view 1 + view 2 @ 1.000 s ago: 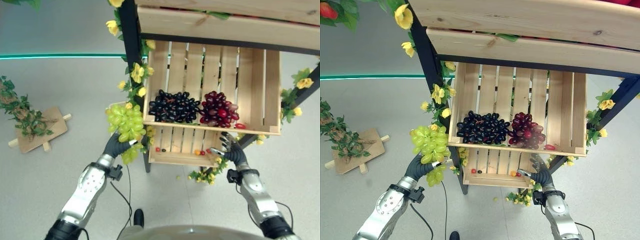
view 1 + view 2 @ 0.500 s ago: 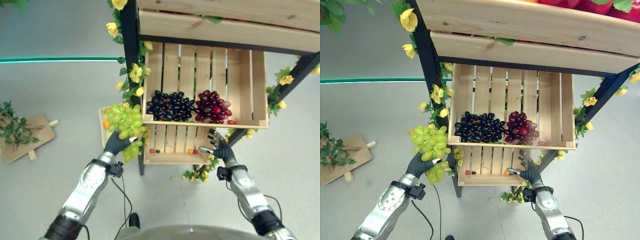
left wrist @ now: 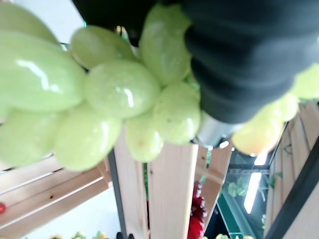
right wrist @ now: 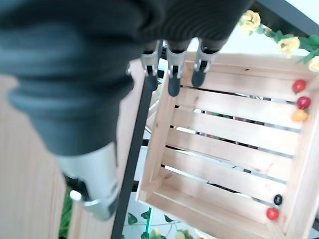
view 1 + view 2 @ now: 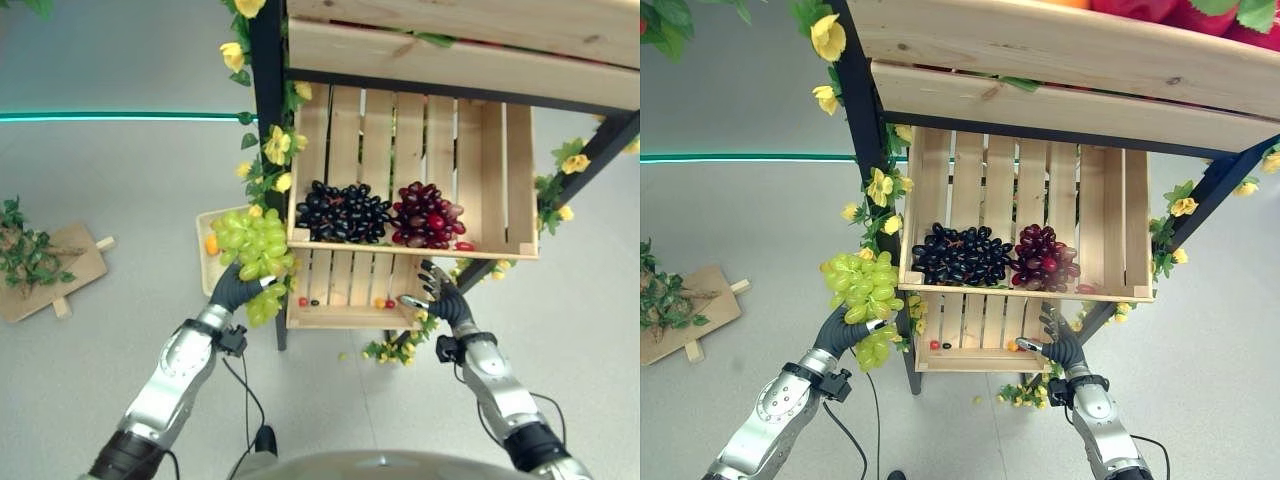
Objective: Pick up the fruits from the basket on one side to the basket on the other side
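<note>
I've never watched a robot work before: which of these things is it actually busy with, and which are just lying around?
Busy with:
green grapes in its left hand
right hand, open

Lying around:
black grapes and red grapes in the crate
yellow flowers
wooden board with leaves

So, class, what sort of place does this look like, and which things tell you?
Probably a mock fruit stall or market display: slatted wooden crates stacked on a black metal frame trimmed with yellow flowers, and bunches of dark purple grapes and red grapes laid out in one crate.
</note>
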Tool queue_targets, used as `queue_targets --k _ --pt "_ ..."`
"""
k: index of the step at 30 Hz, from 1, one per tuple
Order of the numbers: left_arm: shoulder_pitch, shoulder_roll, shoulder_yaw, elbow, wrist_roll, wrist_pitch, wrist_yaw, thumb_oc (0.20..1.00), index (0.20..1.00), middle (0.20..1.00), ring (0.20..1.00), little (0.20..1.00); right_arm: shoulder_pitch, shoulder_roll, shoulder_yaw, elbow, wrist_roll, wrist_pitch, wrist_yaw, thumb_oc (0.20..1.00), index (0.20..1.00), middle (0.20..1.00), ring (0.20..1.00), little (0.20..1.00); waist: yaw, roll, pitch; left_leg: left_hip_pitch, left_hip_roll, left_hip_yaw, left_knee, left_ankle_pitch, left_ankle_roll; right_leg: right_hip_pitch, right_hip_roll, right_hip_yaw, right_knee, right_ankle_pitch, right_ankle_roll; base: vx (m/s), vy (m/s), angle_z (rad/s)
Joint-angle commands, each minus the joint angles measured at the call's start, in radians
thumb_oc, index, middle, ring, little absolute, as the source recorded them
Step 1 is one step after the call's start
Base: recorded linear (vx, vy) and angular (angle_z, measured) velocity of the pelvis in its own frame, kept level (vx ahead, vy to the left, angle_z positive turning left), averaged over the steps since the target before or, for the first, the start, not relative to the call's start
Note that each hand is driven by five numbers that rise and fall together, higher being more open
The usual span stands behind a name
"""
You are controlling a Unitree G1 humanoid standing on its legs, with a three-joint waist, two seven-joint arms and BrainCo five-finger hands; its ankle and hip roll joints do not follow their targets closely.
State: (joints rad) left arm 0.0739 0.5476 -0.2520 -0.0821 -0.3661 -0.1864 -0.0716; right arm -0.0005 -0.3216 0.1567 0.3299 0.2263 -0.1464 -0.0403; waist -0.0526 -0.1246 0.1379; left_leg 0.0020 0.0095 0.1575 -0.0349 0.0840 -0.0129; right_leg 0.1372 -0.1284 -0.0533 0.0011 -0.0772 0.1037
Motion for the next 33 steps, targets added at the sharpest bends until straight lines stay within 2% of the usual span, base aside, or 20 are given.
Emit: queue_targets --k 1,10,11,15,16,19,27,30,33 --pt "-0.055 -0.02 0.07 -0.093 0.018 -0.104 -0.005 0.2 0.2 0.2 0.2 0.2 -0.036 0.007 -0.062 -0.03 0.007 -0.045 -0.005 1.0 1.0 1.0 1.0 1.0 0.002 -0.013 -0.036 0.01 0.063 -0.02 0.317 -0.293 -0.028 -0.101 -0.06 -0.055 0.06 0.059 0.075 0.0 -0.006 0.14" --pt "0.025 -0.012 0.18 -0.11 0.024 -0.113 0.023 0.2 0.2 0.2 0.2 0.2 -0.063 0.015 -0.069 -0.006 0.006 -0.047 -0.011 1.0 1.0 1.0 1.0 1.0 0.05 -0.019 -0.019 -0.016 0.049 -0.063 0.304 -0.276 -0.028 -0.093 -0.073 -0.115 0.064 0.059 0.075 -0.02 -0.01 0.19" --pt "0.041 -0.015 0.203 -0.115 0.024 -0.117 0.03 0.2 0.2 0.2 0.2 0.2 -0.076 0.016 -0.062 0.002 0.008 -0.046 -0.008 1.0 1.0 1.0 1.0 1.0 0.07 -0.02 -0.015 -0.022 0.045 -0.075 0.3 -0.271 -0.028 -0.091 -0.078 -0.134 0.067 0.06 0.077 -0.01 -0.018 0.13" --pt "0.057 -0.014 0.22 -0.127 0.024 -0.116 0.036 0.2 0.2 0.2 0.2 0.2 -0.08 0.021 -0.061 0.009 0.013 -0.048 -0.013 1.0 1.0 1.0 1.0 1.0 0.093 -0.021 -0.01 -0.036 0.033 -0.11 0.282 -0.252 -0.036 -0.083 -0.086 -0.177 0.069 0.053 0.072 -0.02 -0.025 0.29" --pt "0.061 -0.014 0.223 -0.129 0.025 -0.115 0.037 0.2 0.2 0.2 0.2 0.2 -0.076 0.022 -0.07 0.009 0.017 -0.052 -0.018 1.0 1.0 1.0 1.0 1.0 0.102 -0.021 -0.008 -0.051 0.024 -0.145 0.269 -0.235 -0.044 -0.077 -0.09 -0.216 0.071 0.048 0.068 -0.03 -0.049 0.44" --pt "0.061 -0.011 0.229 -0.15 0.016 -0.114 0.03 0.2 0.2 0.2 0.2 0.2 -0.073 0.022 -0.081 0.004 0.021 -0.059 -0.025 1.0 1.0 1.0 1.0 1.0 0.121 -0.018 -0.002 -0.075 0.012 -0.204 0.248 -0.207 -0.056 -0.068 -0.093 -0.276 0.067 0.041 0.058 -0.04 -0.057 0.79" --pt "0.088 0.0 0.256 -0.211 -0.05 -0.108 -0.009 0.2 0.2 0.2 0.2 0.2 -0.051 0.014 -0.113 0.019 0.038 -0.067 -0.034 1.0 1.0 1.0 1.0 1.0 0.161 0.003 0.007 -0.105 0.005 -0.314 0.166 -0.131 -0.081 -0.057 -0.083 -0.388 0.05 0.029 0.045 -0.04 -0.04 0.65" --pt "0.083 0.003 0.268 -0.242 -0.081 -0.105 -0.018 0.2 0.2 0.2 0.2 0.2 -0.02 0.004 -0.149 0.016 0.048 -0.073 -0.043 1.0 1.0 1.0 1.0 1.0 0.175 0.023 0.013 -0.125 0.003 -0.388 0.141 -0.102 -0.105 -0.049 -0.076 -0.452 0.059 0.008 0.031 -0.04 -0.062 0.55" --pt "0.069 -0.002 0.26 -0.259 -0.108 -0.109 -0.037 0.2 0.2 0.2 0.2 0.2 -0.009 -0.001 -0.164 0.015 0.049 -0.076 -0.048 1.0 1.0 1.0 1.0 1.0 0.176 0.036 0.014 -0.133 0.0 -0.418 0.136 -0.093 -0.113 -0.042 -0.072 -0.481 0.06 -0.002 0.026 -0.01 -0.01 0.77"
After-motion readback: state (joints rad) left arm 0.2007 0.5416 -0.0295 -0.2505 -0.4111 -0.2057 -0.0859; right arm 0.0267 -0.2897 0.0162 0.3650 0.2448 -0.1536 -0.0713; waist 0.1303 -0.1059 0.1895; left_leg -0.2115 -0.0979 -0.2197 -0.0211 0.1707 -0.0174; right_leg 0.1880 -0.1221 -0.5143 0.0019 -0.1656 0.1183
